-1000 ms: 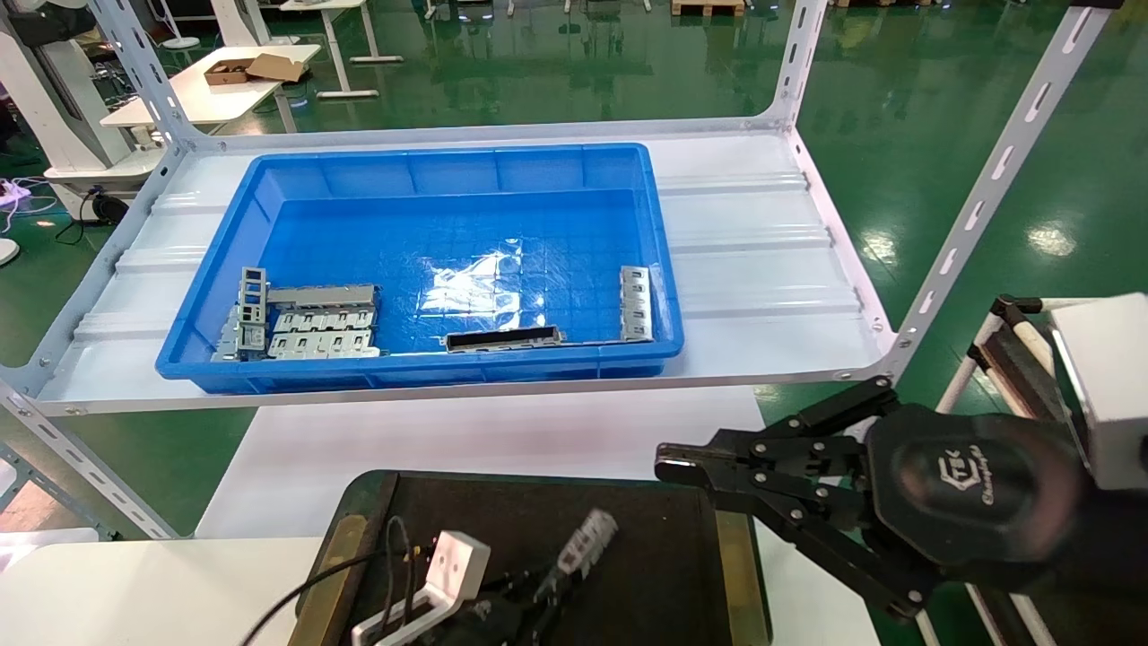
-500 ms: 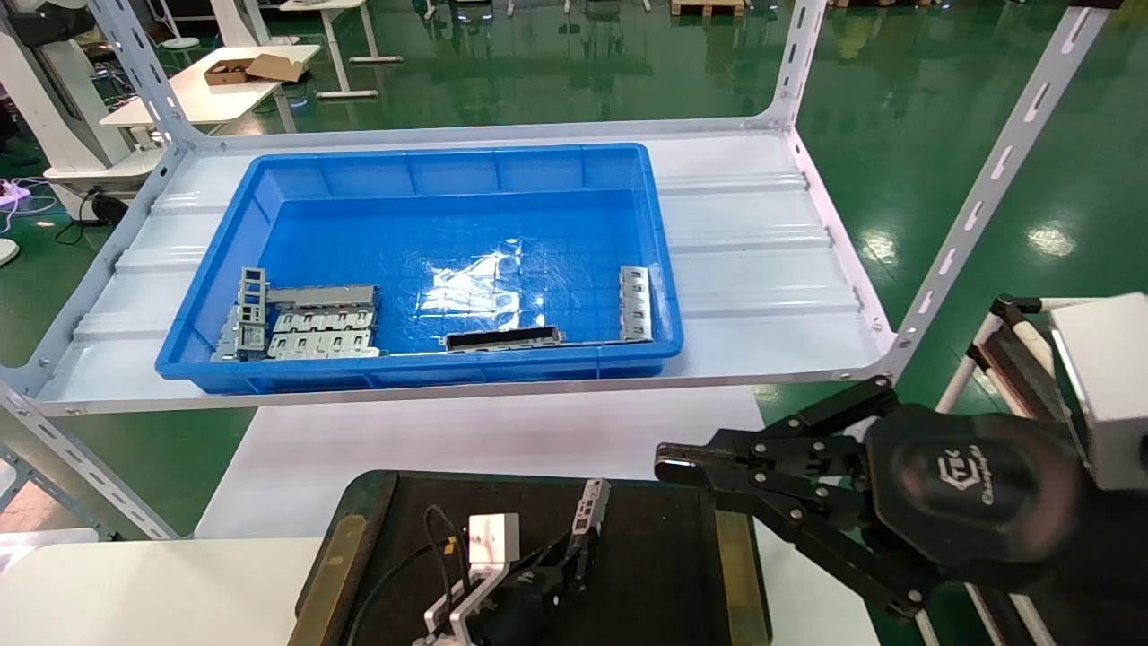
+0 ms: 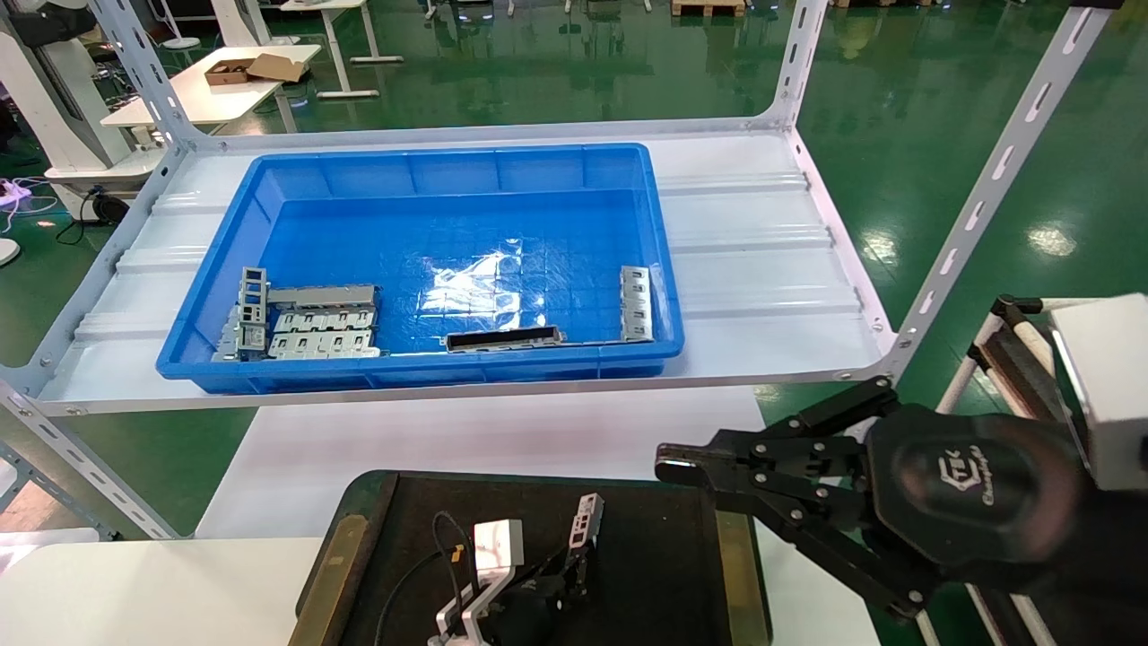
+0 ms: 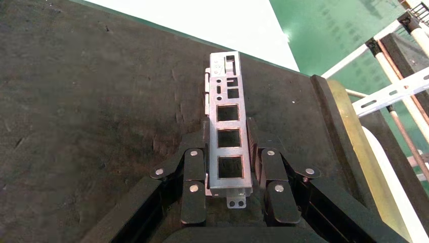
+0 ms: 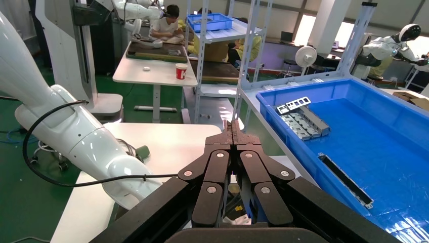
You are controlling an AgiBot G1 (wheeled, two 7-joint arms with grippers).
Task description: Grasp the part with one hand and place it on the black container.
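On your left, the left gripper (image 3: 574,561) sits low over the black container (image 3: 664,574), reaching forward across its dark surface, with the white wrist block and cable trailing behind it. Its jaws are closed partway on the part (image 3: 586,522), the slim silver bar with square windows, pinching it by its long edges near the lower end. In the left wrist view you can see the part (image 4: 228,126) standing out lengthwise beyond the fingers (image 4: 194,174), its windowed face toward the camera. From the head view the bar is tilted upward, its far end raised above the tray's surface; whether its lower end touches the tray you cannot tell.

Farther back, the blue bin (image 3: 430,161) rests on the white shelf, with grey plates (image 3: 318,327) in its near left corner, a bar with one long dark slot (image 3: 504,338) by the near wall, and another windowed bar (image 3: 635,303) at the right.

On your right, the right gripper (image 3: 668,467) hangs beside the tray's right rim, pointing leftward, its fingers (image 5: 233,132) pressed together with nothing between them.
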